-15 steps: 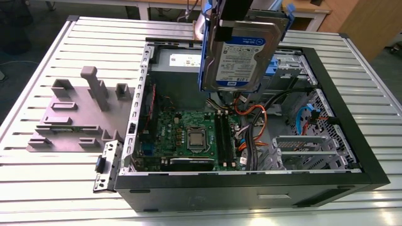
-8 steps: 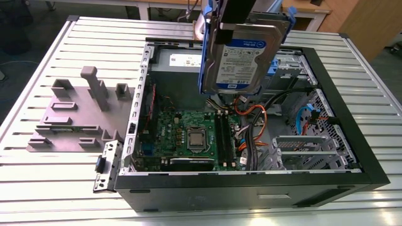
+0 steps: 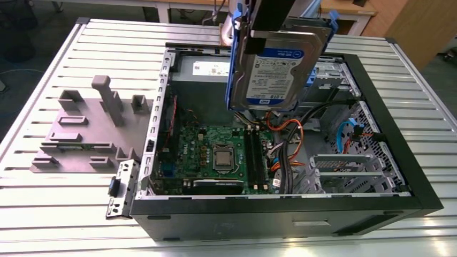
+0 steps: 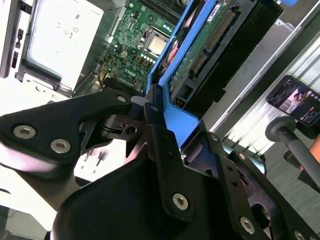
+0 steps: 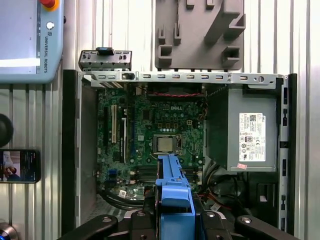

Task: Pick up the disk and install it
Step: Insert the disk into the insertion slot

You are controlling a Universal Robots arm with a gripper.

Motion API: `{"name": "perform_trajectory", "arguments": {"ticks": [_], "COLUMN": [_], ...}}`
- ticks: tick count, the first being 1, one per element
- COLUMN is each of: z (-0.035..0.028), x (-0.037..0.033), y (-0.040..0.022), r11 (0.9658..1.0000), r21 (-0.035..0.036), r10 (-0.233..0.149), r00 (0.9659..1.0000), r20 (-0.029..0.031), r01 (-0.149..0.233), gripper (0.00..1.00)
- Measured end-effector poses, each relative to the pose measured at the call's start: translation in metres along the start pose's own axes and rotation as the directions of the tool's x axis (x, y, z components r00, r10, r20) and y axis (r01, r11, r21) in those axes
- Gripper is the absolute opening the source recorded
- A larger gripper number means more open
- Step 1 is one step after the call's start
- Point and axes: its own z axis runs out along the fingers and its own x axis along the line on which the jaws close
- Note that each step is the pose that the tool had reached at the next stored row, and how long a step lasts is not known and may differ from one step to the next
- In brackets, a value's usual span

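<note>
Claw (image 4: 155, 102) is clamped on the disk (image 3: 275, 69). In the second wrist view I see its fingers (image 4: 159, 135) pressed onto the blue rail (image 4: 175, 117) at the drive's end, with the drive's circuit-board side turned toward that camera.

From the exterior view, the disk hangs on edge with its white-and-blue label facing the camera. It is raised above the open computer case (image 3: 286, 206) and, as far as I can judge, touches nothing inside. It partly covers the grey power-supply box (image 3: 192, 80) behind it and stands over the motherboard (image 3: 214, 150).

Looking down through the first wrist view, I get the blue rail (image 5: 174, 192) end-on, with the processor (image 5: 165, 144) just beyond it. Orange cables (image 3: 286, 128) run inside the case below the drive.

The case lies on its side, opening upward, on the ribbed worktop (image 3: 43, 209). On the worktop next to the case, at the exterior view's left, lies a grey fixture (image 3: 78, 134) with upright blocks. A phone (image 5: 20, 166) lies on the worktop outside the case wall, apart from the case.
</note>
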Motion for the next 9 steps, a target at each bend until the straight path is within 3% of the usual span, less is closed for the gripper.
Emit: {"name": "perform_trajectory", "arguments": {"ticks": [9], "z": [0.0002], "x": [0.0061], "y": [-0.0001], "r11": [1.0], "r21": [0.0], "r10": [0.0], "r00": [1.0], "r20": [0.0], "r01": [0.0], "gripper": [0.36]}}
